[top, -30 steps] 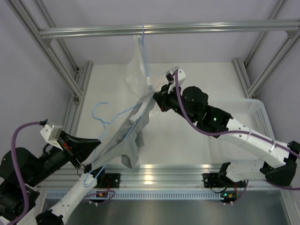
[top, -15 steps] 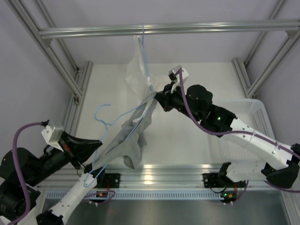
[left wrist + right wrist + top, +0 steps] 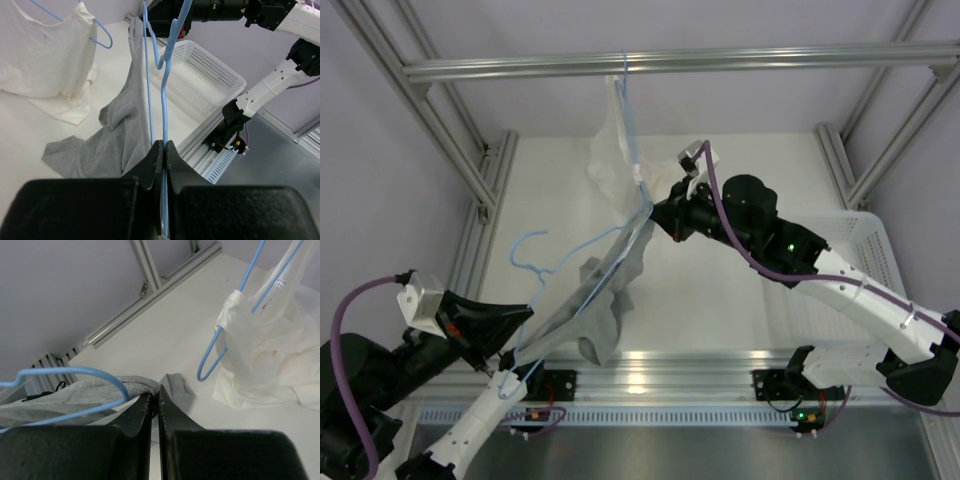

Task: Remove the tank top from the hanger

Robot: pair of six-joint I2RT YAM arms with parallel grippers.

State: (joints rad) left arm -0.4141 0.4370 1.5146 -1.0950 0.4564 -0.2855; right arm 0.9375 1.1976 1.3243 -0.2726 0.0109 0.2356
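Nearest the bases, the left gripper [image 3: 163, 146] was pressed closed on the thin wire of the hanger [image 3: 165, 107], its two dark fingers meeting on the blue strand with no gap showing in the left wrist view. From that grip the hanger rose at a slant above the table [image 3: 740, 300], its hooked top curling out to the left side in the top view. The tank top [image 3: 602, 322] hung along and under the wire, one narrow part drawn taut up the frame while the loose grey bulk sagged below it, and its lowest folds hung free above the white surface near the front rail. Farther in, the right gripper [image 3: 156, 392] met the upper end of the garment. Its fingers were closed to a hairline, with grey cloth bunched right at the tips and a bend of the blue wire just beside them, so it seemed to pinch the cloth rather than the wire. To the right of that arm sat a white perforated basket [image 3: 865, 250]. Beyond both grippers, a white garment [image 3: 610, 150] hung on a second blue hanger [image 3: 210, 360], hooked over the metal crossbar [image 3: 720, 60] at the far side.
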